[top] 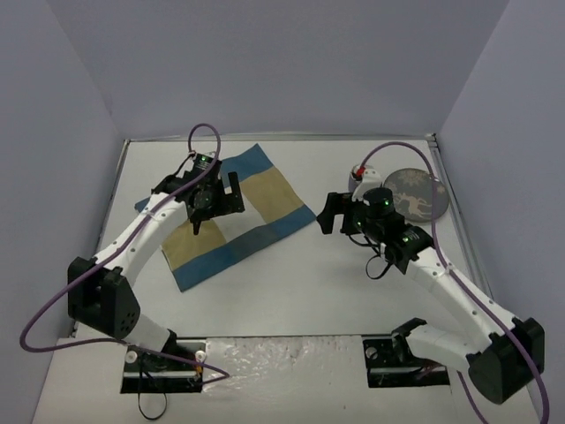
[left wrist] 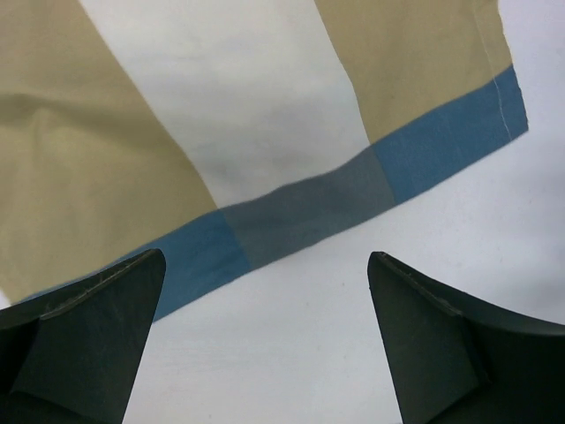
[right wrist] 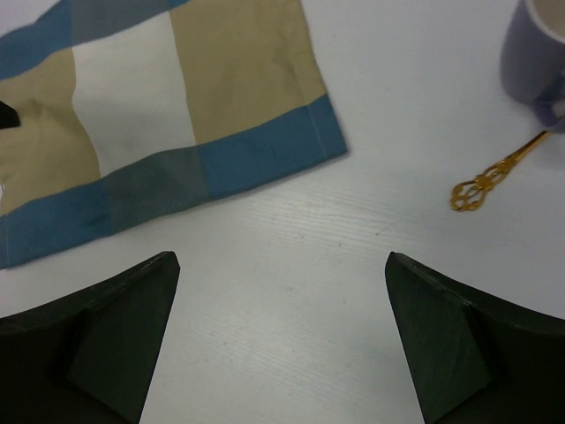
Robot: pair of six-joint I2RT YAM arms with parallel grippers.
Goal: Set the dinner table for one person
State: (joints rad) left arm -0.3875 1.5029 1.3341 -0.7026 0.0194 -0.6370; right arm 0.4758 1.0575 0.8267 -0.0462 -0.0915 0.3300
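The white counter (top: pixel 300 283) is filling the whole floor of the walled workspace, stretching from the arm bases at the near edge to the far wall and carrying everything else. A striped cloth placemat (top: pixel 256 221) is lying flat on its left-centre part, turned at an angle to the counter's edges, with tan and pale panels framed by blue bands.

The left end effector (top: pixel 216 201) is hovering over the middle of the placemat. Its fingers (left wrist: pixel 88 336) are standing wide apart with nothing between them. In the left wrist view the blue border is running diagonally across the gap, with bare counter below it.

The right end effector (top: pixel 340 214) is hanging over bare counter just beside the placemat's right corner. Its fingers (right wrist: pixel 97 336) are also spread wide and gripping nothing.

A lavender mug (right wrist: pixel 540 49) is standing to the far right in the right wrist view. An ornate gold utensil handle (right wrist: pixel 494 172) is lying on the counter and reaching toward the mug's base; its other end is out of sight. In the top view a dark round plate (top: pixel 419 190) with a pale pattern is lying near the right edge, just beside the mug and partly hidden behind the right arm.
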